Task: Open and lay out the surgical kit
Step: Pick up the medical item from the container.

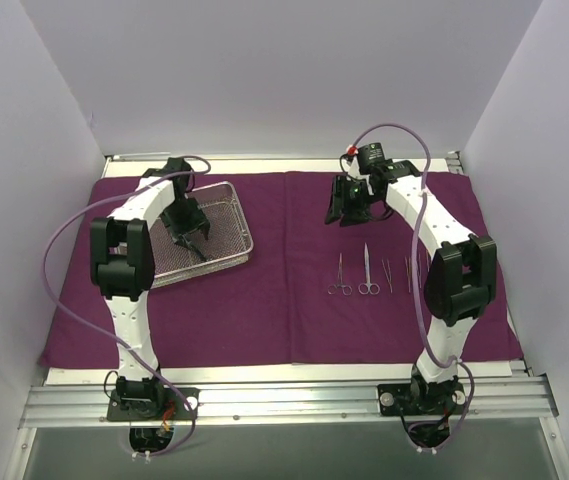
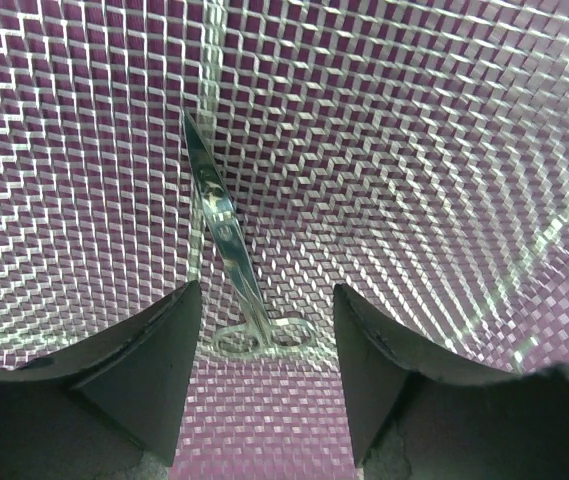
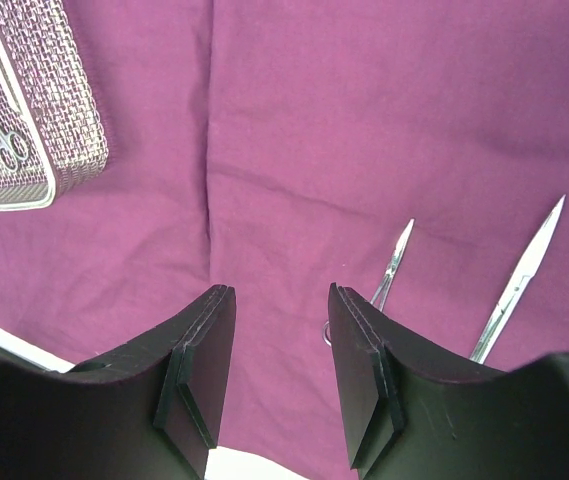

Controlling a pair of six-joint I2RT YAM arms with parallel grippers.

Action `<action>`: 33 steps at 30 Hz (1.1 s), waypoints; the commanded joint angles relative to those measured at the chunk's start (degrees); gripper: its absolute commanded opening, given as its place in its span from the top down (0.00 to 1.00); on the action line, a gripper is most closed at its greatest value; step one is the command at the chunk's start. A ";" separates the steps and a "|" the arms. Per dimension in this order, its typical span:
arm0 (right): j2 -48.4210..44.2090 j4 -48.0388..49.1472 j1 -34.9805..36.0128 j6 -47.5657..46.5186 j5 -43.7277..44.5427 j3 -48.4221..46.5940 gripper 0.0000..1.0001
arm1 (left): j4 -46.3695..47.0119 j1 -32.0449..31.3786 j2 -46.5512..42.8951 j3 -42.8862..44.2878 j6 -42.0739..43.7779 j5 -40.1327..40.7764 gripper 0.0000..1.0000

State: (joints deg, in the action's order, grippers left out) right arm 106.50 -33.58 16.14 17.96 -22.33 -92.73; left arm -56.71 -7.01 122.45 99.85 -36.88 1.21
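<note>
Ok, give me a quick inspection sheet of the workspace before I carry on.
Surface: purple cloth spread over the table, a fold line down its middle.
Job's things: mesh tray on the cloth's left part, one pair of scissors lying in it; row of tools laid out on the right part, two scissor-like, the rest slim tweezers.
Clutter: nothing seen.
Grippers: left gripper open, low in the tray, fingers either side of the scissors' handles; right gripper open, empty, above bare cloth on the far side of the row.
Cables: lilac cable looping along each arm.
Surroundings: white walls on three sides; metal rail at the near edge.
</note>
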 commanded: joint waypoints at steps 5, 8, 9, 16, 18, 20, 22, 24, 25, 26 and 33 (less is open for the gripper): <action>-2.87 -1.40 -1.02 -0.64 -0.44 0.09 0.57 | 3.09 1.55 3.58 1.31 -0.03 1.34 0.40; -3.14 -1.31 -1.11 -0.64 -0.26 0.97 0.57 | 4.67 2.61 4.63 0.17 -0.12 1.16 0.45; -3.23 -1.31 -1.20 -0.55 -0.35 1.06 0.57 | 4.94 3.13 4.98 0.08 -0.03 1.07 0.47; -4.02 -1.57 -1.29 -0.12 0.18 1.23 0.57 | 5.73 4.28 6.92 -0.36 0.50 0.02 0.67; -4.11 -1.66 -1.29 0.06 0.18 1.23 0.57 | 5.73 4.46 7.36 -0.28 1.37 -0.42 0.71; -4.28 -1.40 -1.29 0.41 0.00 1.23 0.57 | 5.12 4.46 7.27 -0.01 2.08 -0.51 0.79; -4.46 -1.14 -1.20 0.68 -0.08 1.32 0.57 | 4.16 4.54 7.45 0.69 3.39 -0.42 0.82; -4.81 -0.70 -1.11 1.20 -0.26 1.76 0.57 | 3.01 4.46 7.97 1.74 4.88 0.63 0.86; -4.90 -0.35 -0.94 1.29 -0.35 2.02 0.57 | 2.57 4.54 7.80 1.75 4.98 0.72 0.89; -4.98 -0.17 -0.85 1.38 -0.26 2.20 0.57 | 2.74 4.81 7.02 1.31 5.15 0.63 0.95; -4.72 0.36 0.99 1.91 0.09 2.03 0.57 | 3.53 5.34 -0.45 -1.50 5.77 1.34 0.98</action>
State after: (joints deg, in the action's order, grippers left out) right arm 104.68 -33.32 15.92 19.38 -22.33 -90.78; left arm -56.31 -2.92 125.25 99.46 -33.12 -1.48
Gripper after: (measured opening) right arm 0.425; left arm 0.178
